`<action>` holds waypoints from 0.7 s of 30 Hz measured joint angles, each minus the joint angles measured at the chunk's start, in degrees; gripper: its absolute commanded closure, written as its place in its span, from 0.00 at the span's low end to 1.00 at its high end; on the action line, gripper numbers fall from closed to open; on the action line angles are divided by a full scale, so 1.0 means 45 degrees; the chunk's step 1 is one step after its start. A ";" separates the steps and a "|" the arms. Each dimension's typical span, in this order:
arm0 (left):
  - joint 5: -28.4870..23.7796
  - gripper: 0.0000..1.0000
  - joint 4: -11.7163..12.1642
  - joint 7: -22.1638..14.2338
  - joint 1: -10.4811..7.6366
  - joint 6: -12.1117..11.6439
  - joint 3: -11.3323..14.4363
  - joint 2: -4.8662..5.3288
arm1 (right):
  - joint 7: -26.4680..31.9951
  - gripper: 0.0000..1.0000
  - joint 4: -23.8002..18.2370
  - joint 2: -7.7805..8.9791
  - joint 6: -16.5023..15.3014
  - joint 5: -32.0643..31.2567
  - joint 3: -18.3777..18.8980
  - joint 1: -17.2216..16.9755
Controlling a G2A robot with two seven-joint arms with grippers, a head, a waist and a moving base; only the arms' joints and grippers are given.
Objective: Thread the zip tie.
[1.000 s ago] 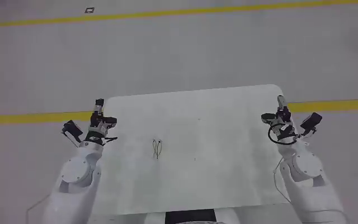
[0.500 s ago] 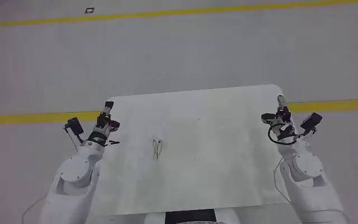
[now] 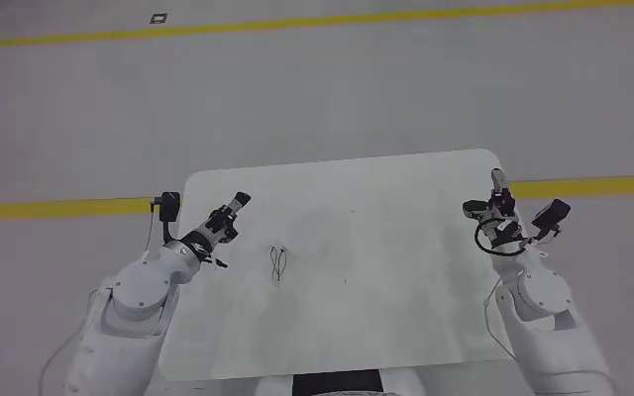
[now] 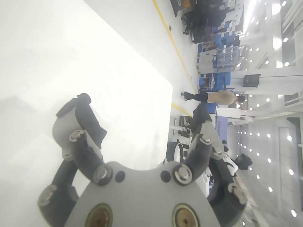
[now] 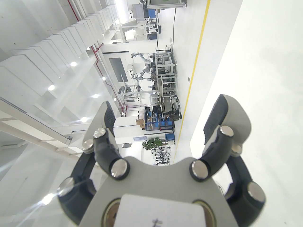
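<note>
Zip tie (image 3: 278,262): lies flat on the white table (image 3: 396,228), at about 9 o'clock from the tabletop's centre as seen from above. It is a thin dark piece with its strands side by side, too small to tell whether anything is threaded. Nothing touches it.
Left gripper (image 3: 238,202): hangs over the table's left part, at about 11 o'clock from the zip tie, near it but apart. In its own wrist view the gripper (image 4: 139,106) is released, its dark fingers (image 4: 80,119) spread wide and gripping nothing, with the bright tabletop beneath.
Right gripper (image 3: 497,180): sits at the table's right edge, at about 2 o'clock from the centre and well apart from the zip tie. Its wrist view shows the gripper (image 5: 164,107) released too, with nothing between the ribbed pads (image 5: 110,116).
Floor: a yellow line (image 3: 79,208) runs across pale grey floor beyond the table.
</note>
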 measured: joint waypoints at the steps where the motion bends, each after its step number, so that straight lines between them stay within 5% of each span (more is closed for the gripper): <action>1: 0.0000 0.00 0.0000 0.0000 0.0000 0.0001 0.0000 0.0000 | 0.0000 0.00 0.0000 0.0000 0.0000 0.0000 0.0000 0.0000; 6: 0.0325 0.00 -0.0225 -0.0338 -0.0218 -0.0093 0.0283 0.0064 | 0.0000 0.00 0.0000 0.0000 0.0000 0.0000 0.0000 0.0000; 10: 0.1703 0.00 -0.0278 -0.2545 -0.0986 0.0006 0.1101 0.0191 | 0.0000 0.00 0.0000 0.0000 0.0000 0.0000 0.0000 0.0000; 15: 0.2965 0.00 0.0121 -0.3941 -0.1236 0.0003 0.1555 0.0279 | 0.0000 0.00 0.0000 0.0000 0.0000 0.0000 0.0000 0.0000; 21: 0.3230 0.00 0.0098 -0.3962 -0.1307 0.0002 0.1557 0.0276 | 0.0000 0.00 0.0000 0.0000 0.0000 0.0000 0.0000 0.0000</action>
